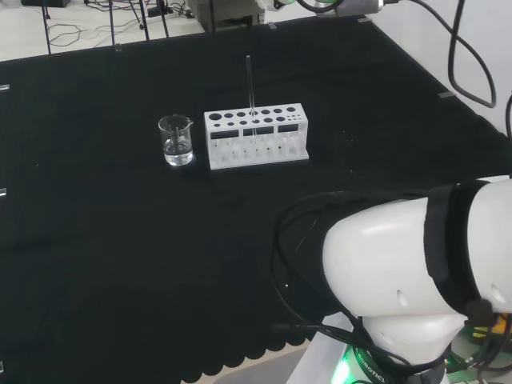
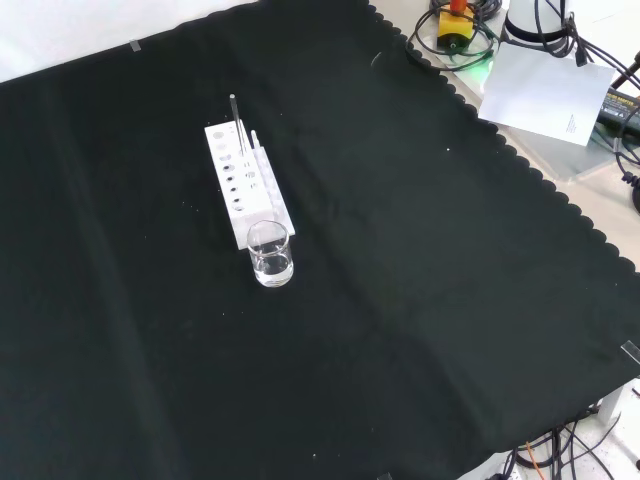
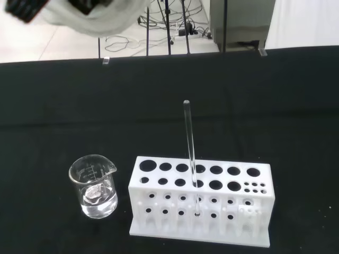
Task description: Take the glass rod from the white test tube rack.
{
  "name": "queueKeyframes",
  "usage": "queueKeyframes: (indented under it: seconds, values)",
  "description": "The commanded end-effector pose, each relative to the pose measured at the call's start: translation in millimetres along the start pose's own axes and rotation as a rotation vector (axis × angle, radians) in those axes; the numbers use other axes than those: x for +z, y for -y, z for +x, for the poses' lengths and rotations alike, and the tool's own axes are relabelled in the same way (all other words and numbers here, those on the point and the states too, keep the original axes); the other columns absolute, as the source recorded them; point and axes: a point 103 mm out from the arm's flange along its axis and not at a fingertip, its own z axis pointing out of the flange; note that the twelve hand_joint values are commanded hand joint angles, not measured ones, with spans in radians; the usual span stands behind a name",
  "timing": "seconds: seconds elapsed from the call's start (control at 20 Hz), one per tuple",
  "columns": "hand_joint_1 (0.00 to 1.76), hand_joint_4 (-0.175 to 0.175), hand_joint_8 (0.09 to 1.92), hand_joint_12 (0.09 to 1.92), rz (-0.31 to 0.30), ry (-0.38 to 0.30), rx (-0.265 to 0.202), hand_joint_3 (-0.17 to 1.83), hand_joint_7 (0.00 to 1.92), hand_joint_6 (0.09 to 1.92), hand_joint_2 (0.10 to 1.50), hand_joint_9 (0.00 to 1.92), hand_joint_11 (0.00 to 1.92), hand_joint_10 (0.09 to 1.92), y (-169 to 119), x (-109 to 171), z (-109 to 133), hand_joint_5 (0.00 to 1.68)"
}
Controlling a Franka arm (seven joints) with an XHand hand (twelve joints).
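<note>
- Hand (image 3: 90,13): a blurred white part with a dark tip shows at the edge of the wrist view, well apart from the ware on the cloth. Whether its fingers are spread or curled cannot be told.
- Glass rod (image 1: 251,92): stands upright in the white test tube rack (image 1: 256,138), in a hole of the front row near the rack's middle in the wrist view; most of its length rises above the rack. Nothing touches it.
- The rack sits on the black cloth (image 1: 120,240), near the middle of the bench in the head view.
- Glass beaker (image 1: 176,141): just beside the rack, to its left in the head view and nearer the camera in the front view; it holds a little clear liquid.
</note>
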Motion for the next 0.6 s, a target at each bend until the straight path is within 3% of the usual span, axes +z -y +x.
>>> queueKeyframes:
  seconds: [0.05,0.6]
  values:
    - [0.76,-0.043,0.09,0.65,0.004,-0.004,-0.023,0.53,0.00,0.09,0.68,0.02,0.00,0.09,-36.6,13.4,0.8,0.00]
    - [0.75,-0.043,0.09,0.69,0.042,0.017,-0.054,0.54,0.00,0.09,0.68,0.03,0.00,0.09,-107.9,43.3,6.5,0.00]
